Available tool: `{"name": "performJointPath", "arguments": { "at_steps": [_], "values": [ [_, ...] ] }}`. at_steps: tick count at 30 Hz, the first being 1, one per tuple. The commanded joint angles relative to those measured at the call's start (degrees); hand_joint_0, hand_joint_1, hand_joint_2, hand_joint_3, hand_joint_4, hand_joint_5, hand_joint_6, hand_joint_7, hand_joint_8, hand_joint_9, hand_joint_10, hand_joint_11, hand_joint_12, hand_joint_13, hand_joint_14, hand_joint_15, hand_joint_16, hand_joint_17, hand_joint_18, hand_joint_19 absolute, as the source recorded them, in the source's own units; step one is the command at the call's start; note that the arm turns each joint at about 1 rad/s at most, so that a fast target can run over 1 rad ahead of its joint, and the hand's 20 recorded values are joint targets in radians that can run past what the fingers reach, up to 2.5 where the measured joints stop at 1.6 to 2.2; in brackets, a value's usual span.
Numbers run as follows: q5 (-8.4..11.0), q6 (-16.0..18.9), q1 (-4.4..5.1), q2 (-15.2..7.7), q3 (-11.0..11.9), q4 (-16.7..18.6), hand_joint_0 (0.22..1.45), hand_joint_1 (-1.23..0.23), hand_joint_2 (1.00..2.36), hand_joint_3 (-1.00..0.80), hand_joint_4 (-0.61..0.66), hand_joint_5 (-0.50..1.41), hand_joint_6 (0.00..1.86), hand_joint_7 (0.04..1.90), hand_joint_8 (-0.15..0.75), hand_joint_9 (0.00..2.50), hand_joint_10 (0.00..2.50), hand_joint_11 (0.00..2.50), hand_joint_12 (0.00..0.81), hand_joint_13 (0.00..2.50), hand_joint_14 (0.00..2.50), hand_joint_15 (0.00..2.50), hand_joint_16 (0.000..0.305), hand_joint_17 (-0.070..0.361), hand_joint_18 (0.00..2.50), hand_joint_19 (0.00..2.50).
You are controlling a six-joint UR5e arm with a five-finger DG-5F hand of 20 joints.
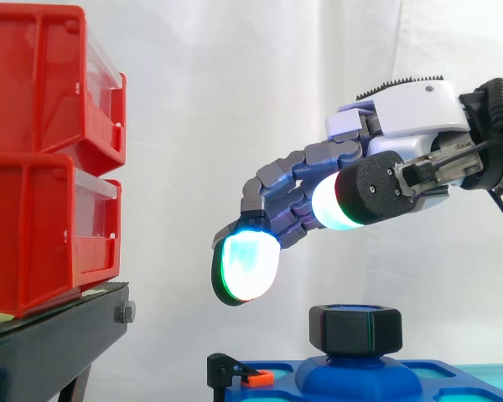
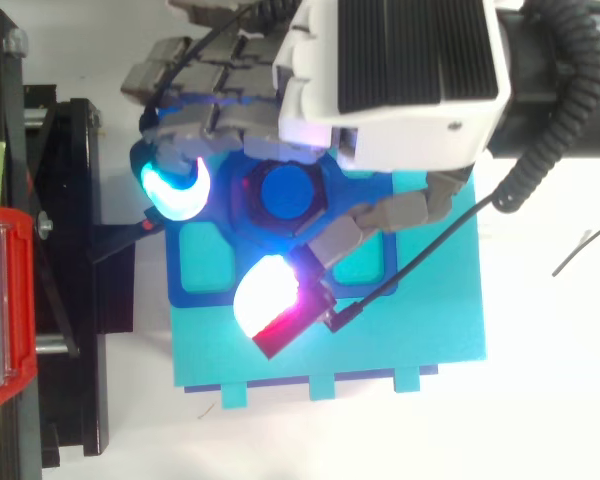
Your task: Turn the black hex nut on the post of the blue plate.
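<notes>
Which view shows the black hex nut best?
The side view: the black hex nut stands in full profile on the blue plate, with the robot hand above it, not touching. In the top view, the robot hand covers part of the nut's rim.

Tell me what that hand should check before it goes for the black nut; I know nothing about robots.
1. Hand empty: ok. Its bent fingers hold nothing.
2. Hand lined up over the nut: ok. From above, the fingertips sit spread around it.
3. Fingertips touching the nut: not ok. The side view shows a clear gap above it.
4. Nut sitting straight on the post: ok. It looks level.
5. Plate lying flat: ok.
6. How tightly the nut sits on its thread: cannot tell.
</notes>
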Motion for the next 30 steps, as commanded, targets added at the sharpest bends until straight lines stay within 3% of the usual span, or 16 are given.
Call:
{"name": "performJointPath", "arguments": {
  "at_steps": [1,10,30],
  "values": [
    [1.36,0.05,1.14,0.01,0.02,-0.17,0.43,-0.45,1.0,-0.5,0.23,-0.2,0.5,0.96,0.266,0.28,0.0,0.0,0.398,0.2,0.0,0.0,0.067,0.15,0.09,0.12],
    [1.71,-0.04,2.02,0.01,0.02,-1.75,0.44,-0.45,1.0,-0.5,0.23,-0.19,0.5,0.98,0.265,0.28,0.0,0.0,0.396,0.2,0.0,0.0,0.066,0.149,0.09,0.12],
    [1.36,-0.83,2.11,0.01,-0.15,-6.41,0.44,-0.45,1.0,-0.5,0.23,-0.19,0.5,1.04,0.263,0.28,0.0,0.0,0.392,0.21,0.0,0.0,0.065,0.146,0.1,0.12]
  ]
}}
